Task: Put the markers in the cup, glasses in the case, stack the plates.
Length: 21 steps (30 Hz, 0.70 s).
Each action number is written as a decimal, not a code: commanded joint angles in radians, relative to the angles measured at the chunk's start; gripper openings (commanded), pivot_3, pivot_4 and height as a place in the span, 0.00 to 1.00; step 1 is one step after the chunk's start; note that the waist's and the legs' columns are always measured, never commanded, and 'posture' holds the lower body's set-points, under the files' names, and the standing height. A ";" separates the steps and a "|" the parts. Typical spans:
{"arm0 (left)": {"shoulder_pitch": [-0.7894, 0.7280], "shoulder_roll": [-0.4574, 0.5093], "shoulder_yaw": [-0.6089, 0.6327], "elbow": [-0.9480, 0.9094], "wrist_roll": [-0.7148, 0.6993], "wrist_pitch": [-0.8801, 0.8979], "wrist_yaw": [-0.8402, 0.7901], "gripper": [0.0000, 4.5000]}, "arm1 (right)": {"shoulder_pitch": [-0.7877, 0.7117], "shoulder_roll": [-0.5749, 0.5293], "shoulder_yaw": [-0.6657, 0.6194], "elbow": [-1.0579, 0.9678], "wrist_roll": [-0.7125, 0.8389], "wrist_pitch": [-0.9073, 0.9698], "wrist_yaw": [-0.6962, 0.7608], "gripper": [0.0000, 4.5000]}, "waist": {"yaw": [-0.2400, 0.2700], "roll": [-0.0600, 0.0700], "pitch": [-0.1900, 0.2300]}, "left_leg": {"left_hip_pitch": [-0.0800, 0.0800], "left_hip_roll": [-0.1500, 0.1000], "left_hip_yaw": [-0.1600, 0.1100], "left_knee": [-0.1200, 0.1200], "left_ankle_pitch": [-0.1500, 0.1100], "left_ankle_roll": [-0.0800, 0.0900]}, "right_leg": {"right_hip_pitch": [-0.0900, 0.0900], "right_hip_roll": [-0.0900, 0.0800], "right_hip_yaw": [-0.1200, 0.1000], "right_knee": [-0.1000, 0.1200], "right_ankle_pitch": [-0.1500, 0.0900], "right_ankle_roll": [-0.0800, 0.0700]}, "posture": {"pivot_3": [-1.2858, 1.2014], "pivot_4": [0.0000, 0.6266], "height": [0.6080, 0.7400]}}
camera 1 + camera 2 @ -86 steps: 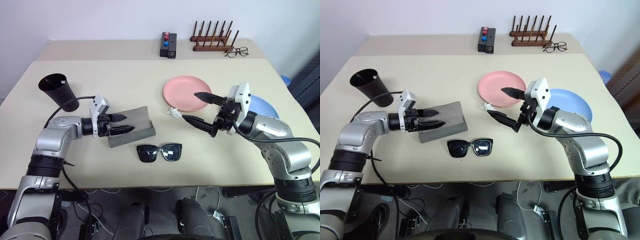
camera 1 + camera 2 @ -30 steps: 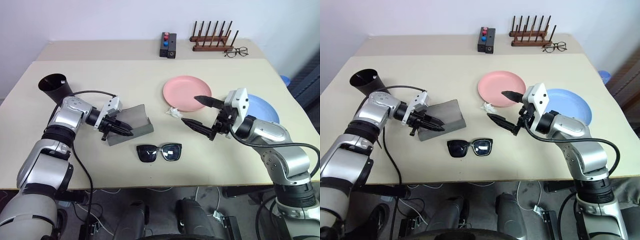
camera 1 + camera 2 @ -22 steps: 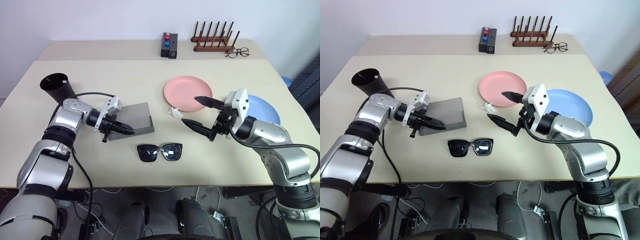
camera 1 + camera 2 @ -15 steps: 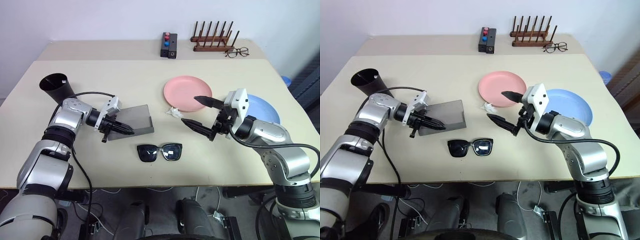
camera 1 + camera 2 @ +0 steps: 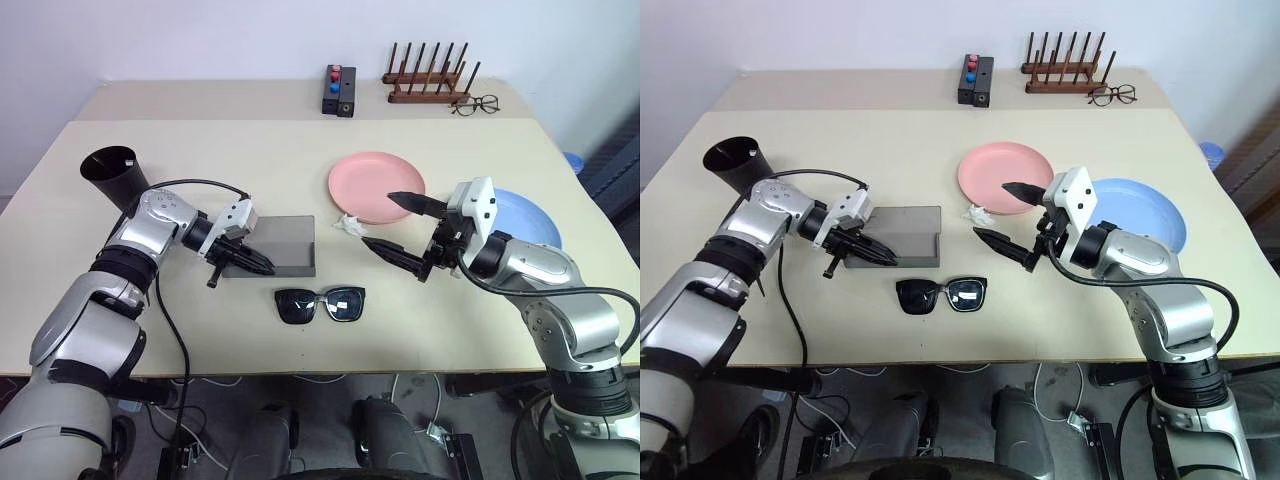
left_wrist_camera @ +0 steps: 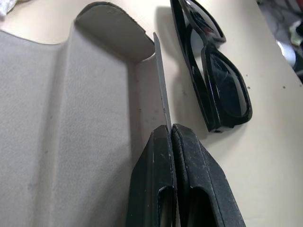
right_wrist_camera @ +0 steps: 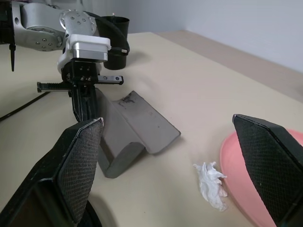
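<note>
Left gripper [image 5: 256, 263] is clamped on the thin edge of the grey case [image 5: 280, 243], fingers pressed together on the flap. Sunglasses [image 5: 320, 304] lie just beside it toward the table's near edge, apart from the case. Black cup [image 5: 114, 173] stands well behind its arm; contents cannot be made out. Right gripper [image 5: 400, 222] hangs with jaws wide apart, holding nothing; crumpled white scrap [image 5: 349, 224] lies just beside its tips, pink plate [image 5: 372, 185] behind, blue plate [image 5: 535, 220] partly hidden by that arm. Far off: black box [image 5: 337, 90], wooden rack [image 5: 427, 80], clear spectacles [image 5: 473, 104]
</note>
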 commanded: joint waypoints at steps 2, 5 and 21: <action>-0.033 -0.023 -0.008 0.056 0.001 -0.030 -0.003 0.00 | -0.003 0.002 -0.014 -0.044 0.010 -0.003 -0.009 1.00 | 0.001 0.000 0.000 | 0.000 0.000 0.000 0.000 0.000 0.000 | 0.000 0.000 0.000 0.000 0.000 0.000 | 0.52 0.24 1.00; -0.034 -0.043 0.000 0.082 0.009 -0.020 -0.003 0.00 | -0.002 0.000 -0.015 -0.046 0.013 -0.001 -0.009 1.00 | 0.002 0.000 0.000 | 0.000 0.000 0.000 0.000 0.000 0.000 | 0.000 0.000 0.000 0.000 0.000 0.000 | 0.52 0.24 1.00; -0.048 -0.045 0.091 0.097 0.012 -0.081 -0.003 0.98 | -0.035 0.005 0.007 -0.028 0.013 0.005 0.010 1.00 | -0.002 0.000 0.000 | 0.000 0.000 0.000 0.000 0.000 0.000 | 0.000 0.000 0.000 0.000 0.000 0.000 | 0.52 0.24 1.00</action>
